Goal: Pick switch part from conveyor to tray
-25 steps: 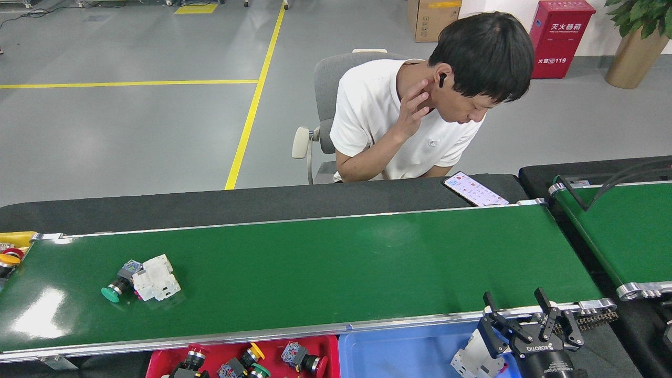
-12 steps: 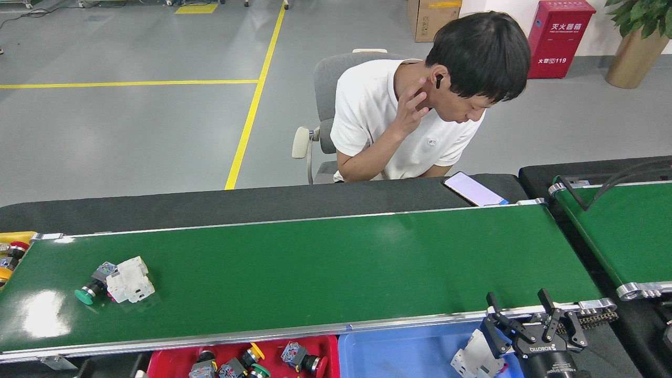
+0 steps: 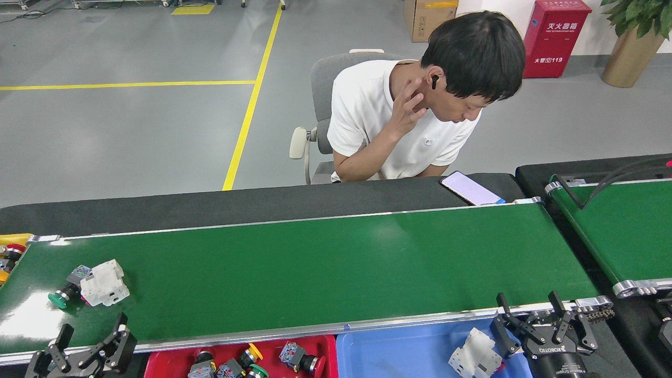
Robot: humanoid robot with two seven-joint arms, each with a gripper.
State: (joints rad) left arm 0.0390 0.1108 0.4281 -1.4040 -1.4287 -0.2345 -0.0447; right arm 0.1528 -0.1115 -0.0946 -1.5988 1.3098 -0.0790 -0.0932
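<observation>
At the left end of the conveyor (image 3: 315,262) lie two switch parts touching each other: a white block (image 3: 105,283) and, on its left, a green-capped button (image 3: 65,294). Over the last second they have ridden leftward along the belt, from left of centre to close by the end roller, so the time for a pick is running short; in our judgement they will soon drop off the belt toward the yellow bin (image 3: 13,240) at the far left corner.

Our left gripper (image 3: 86,349) has just come into view at the near left edge, below and just near of the pair, jaws spread wide and holding nothing. That puts it in reach of the parts, and a move up and over the near rail looks like the next step.

Our right gripper (image 3: 541,323) hangs at the near right, over the blue tray (image 3: 399,352), jaws open and empty. It has held its height, and a white part (image 3: 475,359) lies in the tray just to its left, apart from the jaws as far as we can tell, since the frame edge cuts it. The red tray (image 3: 325,344) beside it holds several buttons.

A person (image 3: 409,115) sits beyond the desk, well clear, a phone (image 3: 470,188) by the far rail.
</observation>
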